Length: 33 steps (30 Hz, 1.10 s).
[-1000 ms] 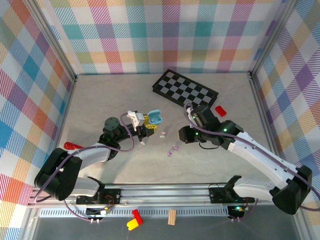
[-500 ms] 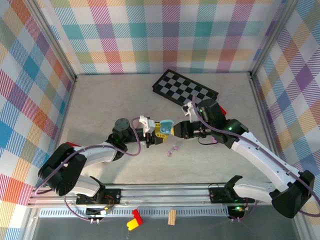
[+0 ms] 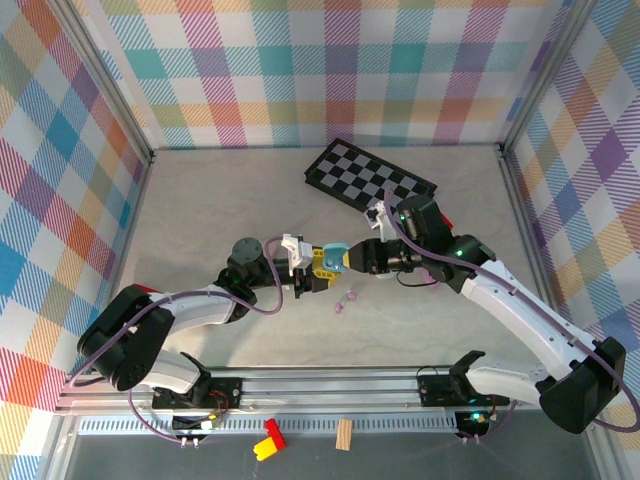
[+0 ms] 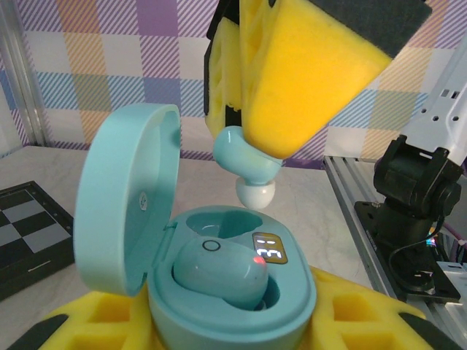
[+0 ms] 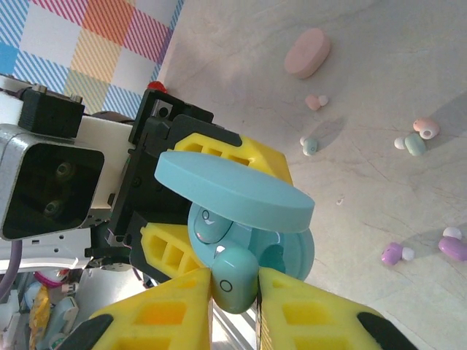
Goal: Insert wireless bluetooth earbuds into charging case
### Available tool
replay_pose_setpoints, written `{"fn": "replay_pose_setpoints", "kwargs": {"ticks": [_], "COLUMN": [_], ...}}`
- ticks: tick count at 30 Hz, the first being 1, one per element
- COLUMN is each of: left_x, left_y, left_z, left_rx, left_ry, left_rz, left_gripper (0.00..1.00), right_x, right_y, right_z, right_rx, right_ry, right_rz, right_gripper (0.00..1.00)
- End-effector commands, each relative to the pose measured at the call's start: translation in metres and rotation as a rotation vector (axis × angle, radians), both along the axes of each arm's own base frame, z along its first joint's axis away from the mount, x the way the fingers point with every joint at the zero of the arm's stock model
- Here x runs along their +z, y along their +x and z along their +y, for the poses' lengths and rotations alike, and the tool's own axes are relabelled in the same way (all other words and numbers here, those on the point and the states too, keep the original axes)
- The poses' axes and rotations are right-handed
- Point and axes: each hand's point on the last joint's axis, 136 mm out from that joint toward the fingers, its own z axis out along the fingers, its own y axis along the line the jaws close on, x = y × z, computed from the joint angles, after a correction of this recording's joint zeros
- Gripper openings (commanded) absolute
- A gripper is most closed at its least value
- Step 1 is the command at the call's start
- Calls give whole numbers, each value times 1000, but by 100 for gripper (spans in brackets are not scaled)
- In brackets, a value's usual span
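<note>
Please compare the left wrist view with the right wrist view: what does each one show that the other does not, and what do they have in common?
The left wrist view adds the lit display inside the teal case, the red light on the seated earbud, and the chessboard.
The right wrist view adds a closed pink case and loose earbuds on the table.
Both show the teal case open in the left gripper, and the right gripper pinching a teal earbud above it, not yet seated.

Mint and yellow against pastel plaid walls (image 3: 330,70)
Mint charging case (image 4: 120,197), mint white-tipped earbud (image 4: 244,162), yellow finger pads (image 4: 306,80), black-and-white checkerboard (image 3: 370,178).
</note>
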Motion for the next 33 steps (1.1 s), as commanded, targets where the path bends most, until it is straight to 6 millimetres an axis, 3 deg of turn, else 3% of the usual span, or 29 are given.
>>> {"fn": "replay_pose_setpoints", "kwargs": {"ticks": [1, 18, 33], "left_x": [23, 29, 24], "left_y": [-10, -12, -7], "left_z": [-2, 0, -2], "left_rx": [-41, -41, -26], "left_ry": [-46, -55, -53], "left_rz": [-84, -91, -83], "left_gripper": [29, 29, 29], "right_x": [9, -10, 15], "right_y": [4, 7, 6], "right_z": [3, 2, -11], "right_rx": [16, 8, -41], "right_ry": [26, 14, 58], "right_rz": [-32, 17, -95], "right_gripper": [20, 21, 52]}}
